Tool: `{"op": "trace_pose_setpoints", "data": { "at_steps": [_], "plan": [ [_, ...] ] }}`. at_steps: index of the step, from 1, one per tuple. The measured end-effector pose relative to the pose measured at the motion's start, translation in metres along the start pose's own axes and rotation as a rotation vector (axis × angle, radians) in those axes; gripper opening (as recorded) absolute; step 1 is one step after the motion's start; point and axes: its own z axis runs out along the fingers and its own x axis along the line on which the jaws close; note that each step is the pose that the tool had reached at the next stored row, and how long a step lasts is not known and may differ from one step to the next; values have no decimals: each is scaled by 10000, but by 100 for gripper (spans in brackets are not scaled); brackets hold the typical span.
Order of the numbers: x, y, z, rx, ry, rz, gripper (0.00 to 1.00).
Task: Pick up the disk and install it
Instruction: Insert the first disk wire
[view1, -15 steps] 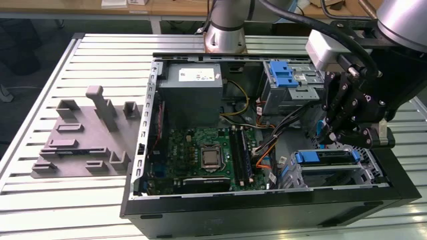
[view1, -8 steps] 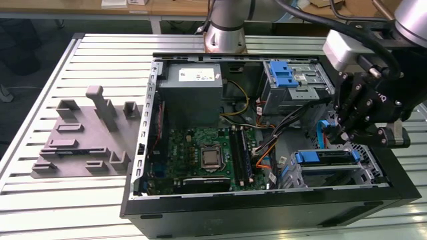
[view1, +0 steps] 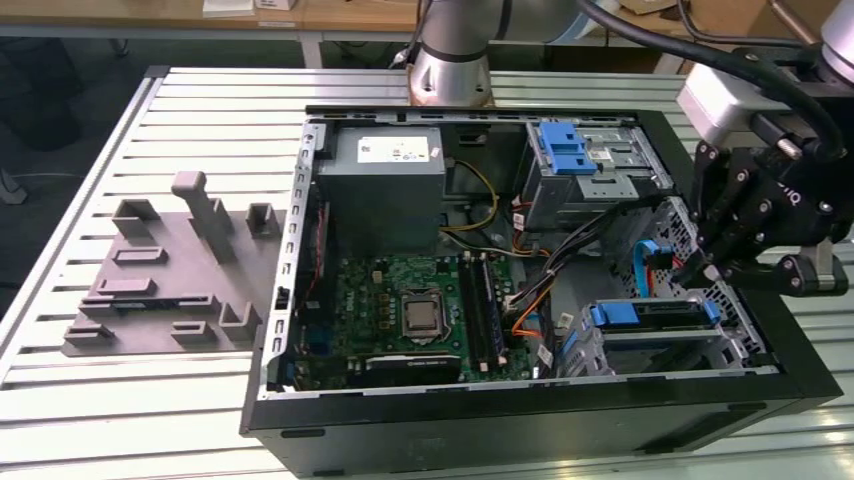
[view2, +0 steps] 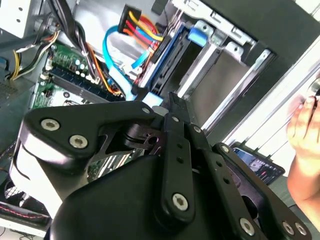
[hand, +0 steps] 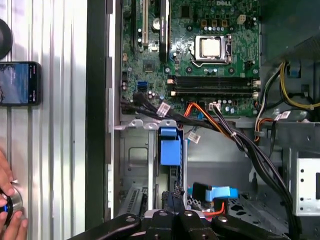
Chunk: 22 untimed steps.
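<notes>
Open computer case (view1: 787, 370) on the slatted counter (view1: 80, 400). The disk (view1: 647, 315), in its blue carrier, sits edge-up in the lower drive cage, near the motherboard (view1: 414, 310). The hand (view1: 707, 262) hovers over the disk's rear end, beside the blue data cable (view1: 645, 262) — its fingers (view2: 167, 107) appear closed together, grasping nothing. In the first wrist view a person's hand (hand: 7, 200) rests on the counter near a phone (hand: 20, 83). Judged practice: press squarely along the carrier's axis — keep cables clear.
</notes>
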Motion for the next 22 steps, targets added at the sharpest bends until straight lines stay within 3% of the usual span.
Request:
{"op": "trace_pose_setpoints", "data": {
  "at_steps": [4, 9, 11, 19, 20, 22],
  "plan": [
    [-43, -94, 10, 2, 1, -2, 11],
    [-150, -203, 32, 2, -1, -1, 11],
    [-178, -207, 40, 2, 0, -1, 11],
    [-180, -204, 50, 37, -8, -1, 11],
    [-185, -203, 59, 46, -7, 0, 18],
    [-203, -202, 87, 50, -6, 4, 18]
  ]
}}
